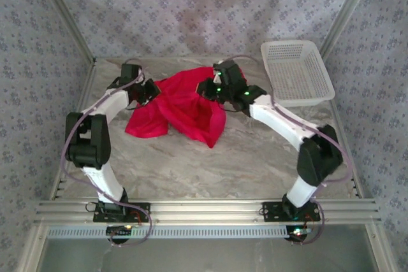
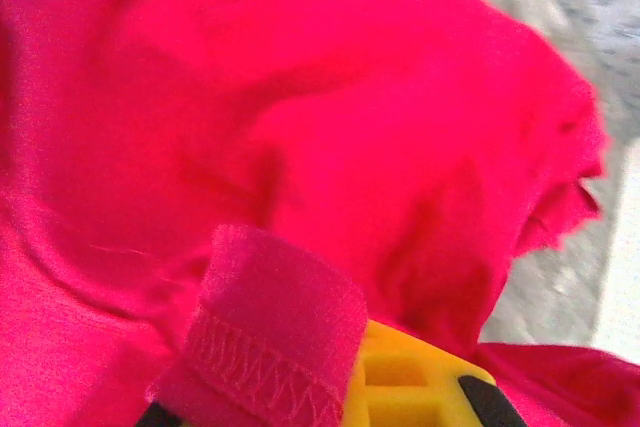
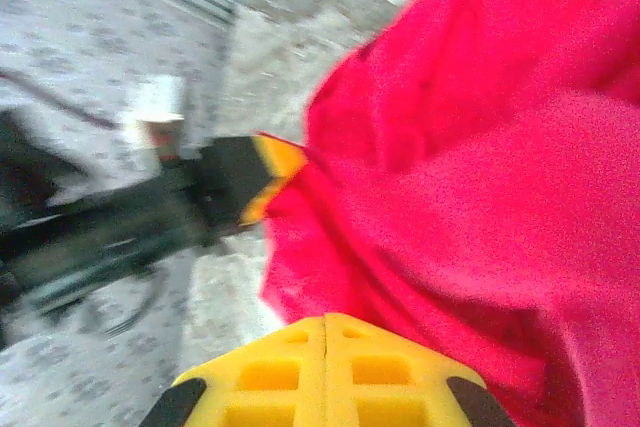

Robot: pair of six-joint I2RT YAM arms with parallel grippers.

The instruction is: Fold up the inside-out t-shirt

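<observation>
The red t-shirt (image 1: 182,109) is gripped at its left edge by the left claw (image 1: 150,90); at its right edge, the right claw (image 1: 210,87) is clenched tight.

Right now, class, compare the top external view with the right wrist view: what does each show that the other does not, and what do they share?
Only the top external view: the white mesh basket at the table's far right corner. Only the right wrist view: the right gripper's yellow pads pressed together, close up. Both: the red t-shirt, bunched and unfolded, with the left gripper at its edge.
</observation>
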